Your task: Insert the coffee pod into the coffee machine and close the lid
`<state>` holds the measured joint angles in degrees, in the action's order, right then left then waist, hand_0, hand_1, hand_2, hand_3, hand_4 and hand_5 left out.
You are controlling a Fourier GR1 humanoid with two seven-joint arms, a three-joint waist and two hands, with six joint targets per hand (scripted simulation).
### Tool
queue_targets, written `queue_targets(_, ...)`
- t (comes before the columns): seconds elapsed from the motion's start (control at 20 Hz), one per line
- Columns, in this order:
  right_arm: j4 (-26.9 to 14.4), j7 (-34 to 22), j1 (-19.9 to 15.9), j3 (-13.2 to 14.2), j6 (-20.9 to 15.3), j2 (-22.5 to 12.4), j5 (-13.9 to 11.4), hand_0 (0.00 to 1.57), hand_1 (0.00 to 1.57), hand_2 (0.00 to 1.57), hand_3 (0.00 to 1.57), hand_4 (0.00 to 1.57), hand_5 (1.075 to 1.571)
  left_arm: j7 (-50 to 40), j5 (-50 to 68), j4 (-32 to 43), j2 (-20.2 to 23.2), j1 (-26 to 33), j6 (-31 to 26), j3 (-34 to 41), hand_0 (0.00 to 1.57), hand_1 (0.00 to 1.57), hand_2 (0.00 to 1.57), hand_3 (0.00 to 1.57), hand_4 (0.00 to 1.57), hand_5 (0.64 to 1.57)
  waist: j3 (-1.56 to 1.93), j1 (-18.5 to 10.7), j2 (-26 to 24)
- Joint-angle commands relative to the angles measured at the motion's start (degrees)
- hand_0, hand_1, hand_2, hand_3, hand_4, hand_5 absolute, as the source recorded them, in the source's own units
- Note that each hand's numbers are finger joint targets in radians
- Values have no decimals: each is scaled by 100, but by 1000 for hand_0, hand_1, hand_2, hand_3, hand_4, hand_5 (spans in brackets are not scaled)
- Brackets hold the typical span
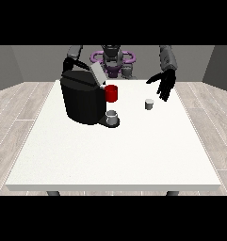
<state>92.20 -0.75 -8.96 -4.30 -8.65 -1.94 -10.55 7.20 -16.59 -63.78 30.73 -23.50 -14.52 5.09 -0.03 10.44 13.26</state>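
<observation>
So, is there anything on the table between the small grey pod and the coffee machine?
No, the red part belongs to the coffee machine. Toward the pod, the front view shows bare table.

Coffee machine open at the table's left; pod standing loose on the table to its right.

The coffee machine (83, 100) is a black, boxy unit standing upright on the white table. Its grey lid (98, 73) is raised and tilted back. A red part (111, 93) shows at its front right, above a small grey cup (112, 117) on its base. The coffee pod (149, 104), small, pale grey and upright, rests on the table well apart from the machine.
</observation>
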Motion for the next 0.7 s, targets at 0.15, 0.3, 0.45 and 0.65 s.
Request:
queue_targets(0.15,-474,-144,-384,146,-157,49,-139,0,0,0,0,0,1571,145,-615,755,68,-575,39,-213,0,0,0,0,0,1571,2,-109,261)
queue_targets(0.3,-345,-203,-168,-201,-118,187,27,0,0,0,0,0,1571,197,-980,1124,-269,-572,475,-394,0,0,291,0,0,1571,1,17,166)
queue_targets(0.45,-858,145,-518,189,-121,155,31,0,0,0,0,0,1571,535,-1126,1234,-182,-878,741,-274,488,488,724,486,0,1571,2,-187,436)
queue_targets(0.65,-1101,115,-759,269,40,106,154,0,0,0,0,0,1571,338,-1768,1185,-645,-885,1469,-717,839,839,918,756,298,1571,4,-201,415)
